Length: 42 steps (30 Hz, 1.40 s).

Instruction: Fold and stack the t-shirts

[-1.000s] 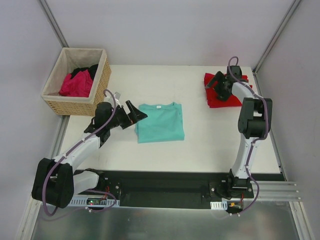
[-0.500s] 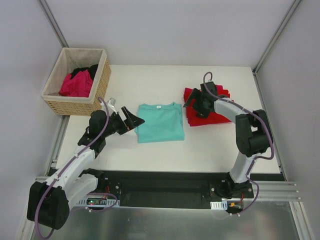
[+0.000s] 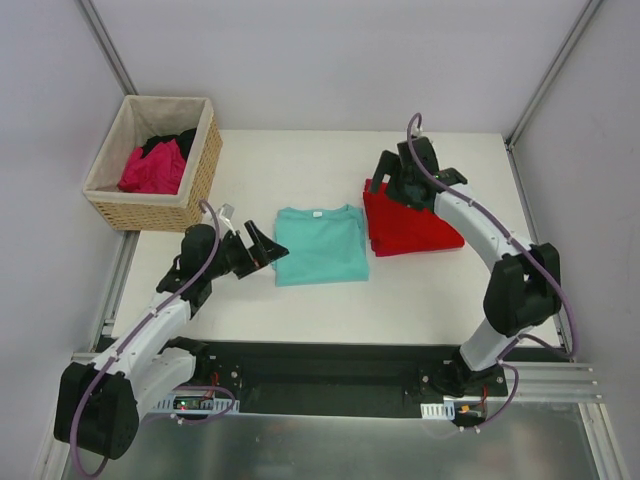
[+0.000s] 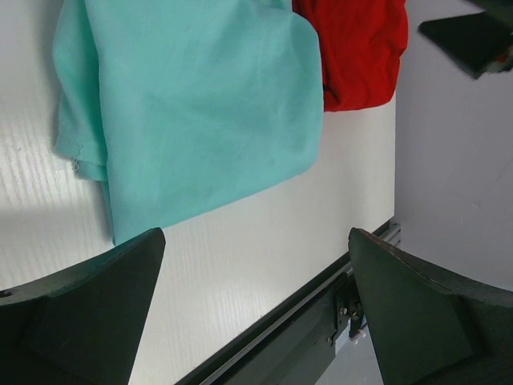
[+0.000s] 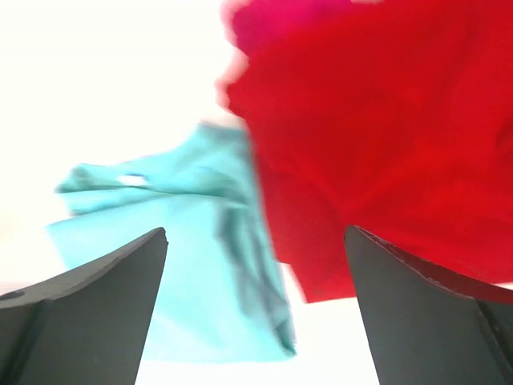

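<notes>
Two folded shirts now lie side by side at mid-bench: the teal cloth t-shirt with its small white neck label (image 3: 320,245) sits where it sat a second ago, while the bright red cloth t-shirt (image 3: 410,222) has come in from the far right corner of the white bench (image 3: 300,160) until its left edge meets the teal one's right edge. My right fingers (image 3: 392,182) travelled with it and are over its far left corner, spread wide with nothing between them; whether they press on the cloth I cannot tell. My left fingers (image 3: 268,247) have drawn back slightly and hover just left of the teal shirt, also spread wide and empty. With the two so close, I judge the next step is setting one on the other, which calls for a grip that keeps the folds together. The magenta shirt (image 3: 152,168) and the black shirt (image 3: 172,142) lie crumpled in the woven tan basket (image 3: 200,170), so much remains.
</notes>
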Tool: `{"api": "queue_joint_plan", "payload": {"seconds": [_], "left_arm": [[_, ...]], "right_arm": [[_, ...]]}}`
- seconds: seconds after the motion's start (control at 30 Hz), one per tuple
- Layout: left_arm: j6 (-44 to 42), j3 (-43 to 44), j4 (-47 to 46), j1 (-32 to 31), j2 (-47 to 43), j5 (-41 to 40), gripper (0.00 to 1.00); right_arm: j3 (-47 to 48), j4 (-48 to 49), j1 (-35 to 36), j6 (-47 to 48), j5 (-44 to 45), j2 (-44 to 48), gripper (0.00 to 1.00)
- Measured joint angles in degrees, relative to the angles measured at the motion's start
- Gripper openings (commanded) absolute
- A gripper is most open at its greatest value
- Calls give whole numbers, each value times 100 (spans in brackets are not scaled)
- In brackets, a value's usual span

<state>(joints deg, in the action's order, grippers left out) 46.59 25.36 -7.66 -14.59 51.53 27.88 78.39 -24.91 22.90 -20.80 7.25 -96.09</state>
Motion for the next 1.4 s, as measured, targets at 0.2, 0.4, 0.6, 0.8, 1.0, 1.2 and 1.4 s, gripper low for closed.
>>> {"api": "queue_joint_plan", "payload": {"seconds": [0.2,0.4,0.6,0.8,1.0,1.2,1.4], "left_arm": [[39,-208,7,0,271,2,98],[181,-501,-199,0,398,-4,89],[380,-866,-603,0,852,-39,84],[601,-1058,-1493,-13,1648,7,82],[772,-1034,-2415,-50,2352,22,75],[960,-951,-3309,-125,3143,59,63],[1108,-931,-3786,-125,3668,39,35]], "right_arm": [[573,11,402,446,-83,503,97],[555,-72,754,597,-350,472,97],[398,-118,782,732,-363,503,97],[223,-153,778,822,-363,708,97],[125,-136,761,881,-363,933,97],[-96,-109,654,914,-363,1051,97],[-254,-111,544,951,-365,1154,97]]}}
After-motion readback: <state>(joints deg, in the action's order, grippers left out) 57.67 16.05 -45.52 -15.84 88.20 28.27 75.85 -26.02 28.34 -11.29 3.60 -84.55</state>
